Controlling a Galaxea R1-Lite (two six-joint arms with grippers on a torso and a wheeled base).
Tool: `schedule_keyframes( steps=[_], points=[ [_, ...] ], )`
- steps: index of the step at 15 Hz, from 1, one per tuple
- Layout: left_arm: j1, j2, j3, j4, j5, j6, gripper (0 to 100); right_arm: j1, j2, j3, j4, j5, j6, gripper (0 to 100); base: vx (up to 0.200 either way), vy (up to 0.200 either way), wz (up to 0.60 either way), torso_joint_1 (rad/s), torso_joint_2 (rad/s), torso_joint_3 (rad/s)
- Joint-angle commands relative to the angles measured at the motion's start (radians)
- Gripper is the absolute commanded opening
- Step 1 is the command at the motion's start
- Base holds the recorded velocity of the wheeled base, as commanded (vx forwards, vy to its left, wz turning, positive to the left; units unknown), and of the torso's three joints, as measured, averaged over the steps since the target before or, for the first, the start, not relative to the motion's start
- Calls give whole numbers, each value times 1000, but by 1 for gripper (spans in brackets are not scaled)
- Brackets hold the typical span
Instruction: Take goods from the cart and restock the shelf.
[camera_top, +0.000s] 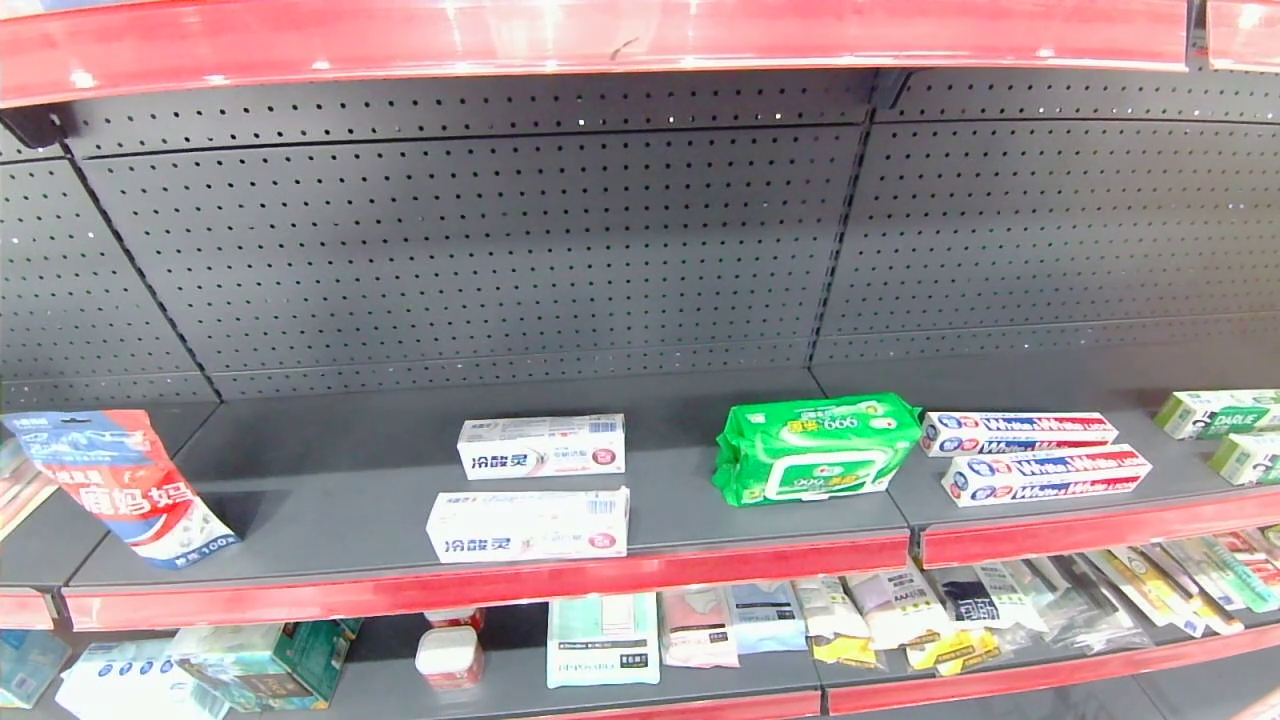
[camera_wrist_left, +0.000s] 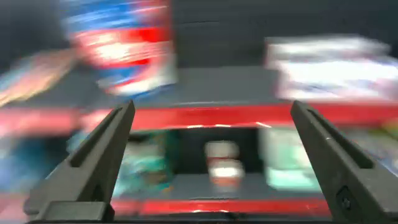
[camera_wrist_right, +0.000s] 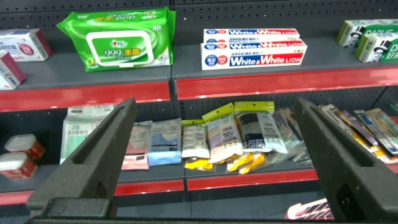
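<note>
The dark grey shelf carries a blue and red pouch at the left, two white toothpaste boxes in the middle and a green wet wipes pack to their right. Two red and blue toothpaste boxes lie on the adjoining bay. My left gripper is open and holds nothing, in front of the shelf's red edge, with the pouch and a white box beyond it. My right gripper is open and holds nothing, facing the lower shelf below the wipes pack.
Green boxes sit at the far right of the shelf. The lower shelf holds several flat packets, small red and white jars and teal boxes. A red-edged shelf hangs overhead, with a perforated back panel behind.
</note>
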Motion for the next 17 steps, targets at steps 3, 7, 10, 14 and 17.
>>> schedule_keyframes(
  steps=[3,7,10,14,17],
  points=[
    [2,-5,1,23,102,-90,100,0,1,1,0,2,0,100,0,0,0,0,0,0],
    [-2,-22,1,26,71,-18,100,0,1,1,0,2,0,100,0,0,0,0,0,0],
    [-7,-24,1,26,79,-62,100,0,1,1,0,2,1,100,0,0,0,0,0,0],
    [-7,-22,1,24,80,-70,100,0,1,1,0,2,0,100,0,0,0,0,0,0],
    [-7,-24,1,24,80,-72,100,-1,1,1,0,0,-6,100,0,0,0,0,0,0]
  ],
)
